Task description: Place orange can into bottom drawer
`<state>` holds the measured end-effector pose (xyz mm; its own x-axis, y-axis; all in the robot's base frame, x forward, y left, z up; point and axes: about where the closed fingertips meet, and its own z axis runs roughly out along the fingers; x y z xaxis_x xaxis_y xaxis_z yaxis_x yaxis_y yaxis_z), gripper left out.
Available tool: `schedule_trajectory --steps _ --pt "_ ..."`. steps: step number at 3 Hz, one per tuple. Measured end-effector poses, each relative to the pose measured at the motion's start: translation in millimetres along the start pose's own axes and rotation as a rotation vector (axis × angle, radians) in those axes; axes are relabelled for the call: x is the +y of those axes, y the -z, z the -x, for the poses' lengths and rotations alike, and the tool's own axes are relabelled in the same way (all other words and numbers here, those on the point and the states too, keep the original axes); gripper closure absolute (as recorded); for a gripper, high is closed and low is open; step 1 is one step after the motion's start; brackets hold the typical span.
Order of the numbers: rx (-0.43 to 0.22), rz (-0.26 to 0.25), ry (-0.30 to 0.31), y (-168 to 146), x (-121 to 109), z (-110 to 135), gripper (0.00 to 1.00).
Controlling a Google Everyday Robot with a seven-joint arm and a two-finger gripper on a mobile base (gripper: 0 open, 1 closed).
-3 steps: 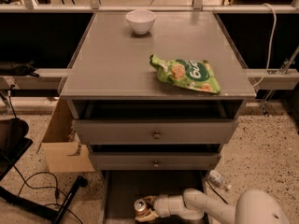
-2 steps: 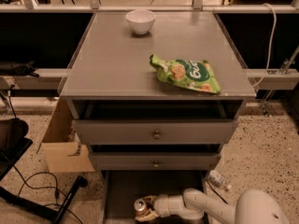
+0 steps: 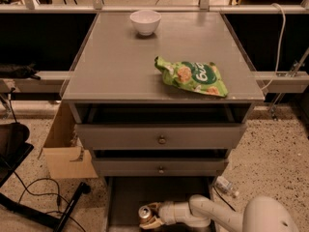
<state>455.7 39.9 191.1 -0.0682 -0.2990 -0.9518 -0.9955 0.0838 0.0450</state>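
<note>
1. The gripper (image 3: 150,215) reaches in from the right, low inside the open drawer (image 3: 137,195). Its two fingers (image 3: 153,208) sit on either side of the can (image 3: 144,212), opening to release it.
2. The can lies at the left tip of the gripper, over the drawer's front part and towards its left half. It looks upright, with its long axis vertical and the silver top facing up. Whether its base already rests on the grey floor I cannot tell.
3. I judge that the coming move turns on this: the can is already inside the drawer's walls, so the fingers only need to finish opening and draw back to the right without tipping it.
4. The can is small and orange-brown, with a bright round lid.
5. Behind and above it are the two upper drawers (image 3: 161,137), both a little open.
6. On the tabletop (image 3: 116,62) lies a green bag (image 3: 192,76).
7. Farthest away stands a white bowl (image 3: 145,21).
</note>
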Motion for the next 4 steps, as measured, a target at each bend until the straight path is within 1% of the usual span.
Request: schedule_trajectory --steps 2,3,4 --pt "0.0 0.0 0.0 0.0 0.0 0.0 0.04" --pt "0.0 0.0 0.0 -0.1 0.1 0.0 0.0" --pt "0.0 0.0 0.0 -0.1 0.1 0.1 0.0"
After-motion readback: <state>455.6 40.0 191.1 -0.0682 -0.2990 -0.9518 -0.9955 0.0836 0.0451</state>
